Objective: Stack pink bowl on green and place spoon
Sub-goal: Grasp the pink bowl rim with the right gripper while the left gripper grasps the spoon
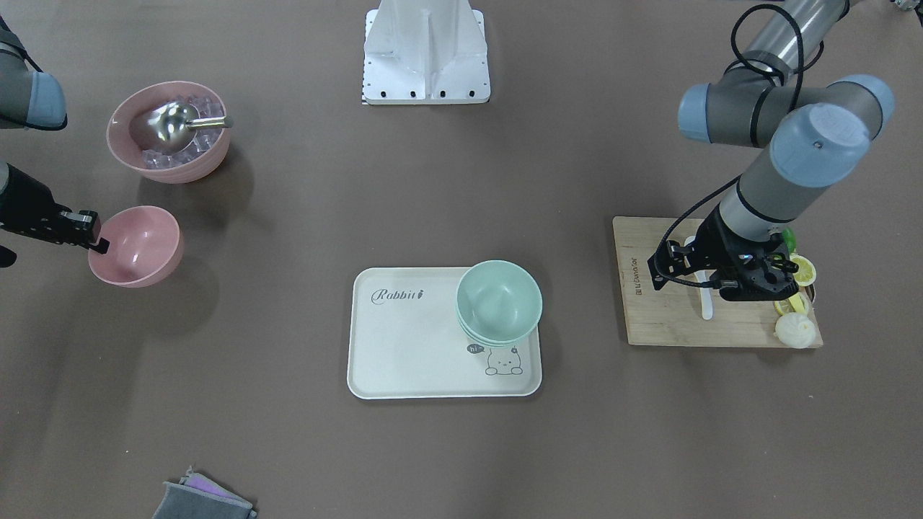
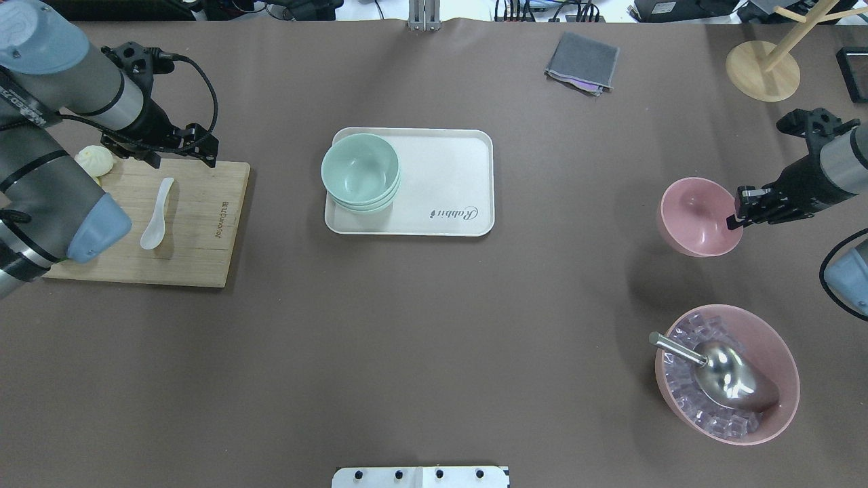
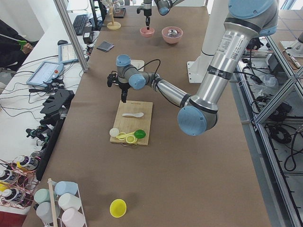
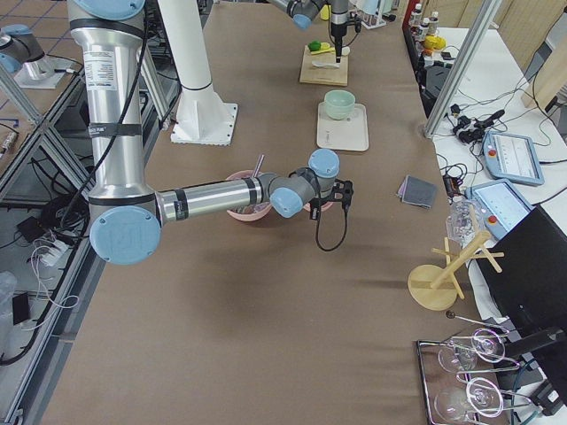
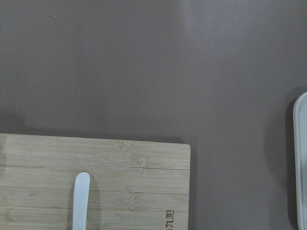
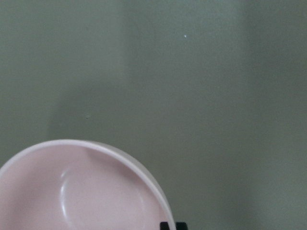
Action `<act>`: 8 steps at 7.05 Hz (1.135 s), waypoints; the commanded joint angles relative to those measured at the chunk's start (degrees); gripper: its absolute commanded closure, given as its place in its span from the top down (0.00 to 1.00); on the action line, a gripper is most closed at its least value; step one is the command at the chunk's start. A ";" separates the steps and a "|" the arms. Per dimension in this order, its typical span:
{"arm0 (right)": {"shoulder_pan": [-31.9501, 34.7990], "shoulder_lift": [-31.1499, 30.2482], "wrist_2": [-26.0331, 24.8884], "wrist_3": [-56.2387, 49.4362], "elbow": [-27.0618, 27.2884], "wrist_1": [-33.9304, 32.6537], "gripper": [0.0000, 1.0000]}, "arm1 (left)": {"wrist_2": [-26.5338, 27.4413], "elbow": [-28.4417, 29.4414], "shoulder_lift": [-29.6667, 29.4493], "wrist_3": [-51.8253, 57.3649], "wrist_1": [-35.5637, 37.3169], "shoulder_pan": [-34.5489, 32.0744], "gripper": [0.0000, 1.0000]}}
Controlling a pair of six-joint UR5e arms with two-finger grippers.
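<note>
The small pink bowl (image 2: 697, 215) hangs a little above the table at the right, its shadow below it. My right gripper (image 2: 734, 218) is shut on its rim; the fingertips (image 6: 168, 225) show at the rim in the right wrist view. The stack of green bowls (image 2: 359, 169) sits on the left end of the cream tray (image 2: 447, 176) at mid table. The white spoon (image 2: 154, 217) lies on the wooden board (image 2: 203, 237). My left gripper (image 2: 180, 152) hovers over the board's far edge, above the spoon's handle (image 5: 80, 201). No fingers show in its wrist view, so it looks open and empty.
A larger pink bowl (image 2: 780, 400) with ice cubes and a metal scoop stands near the right front. A bun (image 2: 93, 159) and lemon slices (image 1: 802, 270) lie on the board. A grey cloth (image 2: 582, 62) and a wooden stand (image 2: 763, 71) are at the back.
</note>
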 commanded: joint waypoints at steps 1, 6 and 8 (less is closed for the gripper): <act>1.74 2.48 0.78 0.32 0.20 -0.20 0.00 | 1.34 1.44 0.89 1.00 -0.28 0.73 0.97; 1.57 10.74 0.87 6.91 -0.77 -0.73 0.00 | 0.55 6.98 3.70 6.10 -8.44 0.82 0.97; 0.78 12.76 0.78 7.70 -1.55 -0.73 0.00 | 0.46 7.60 3.79 6.01 -8.54 0.82 0.95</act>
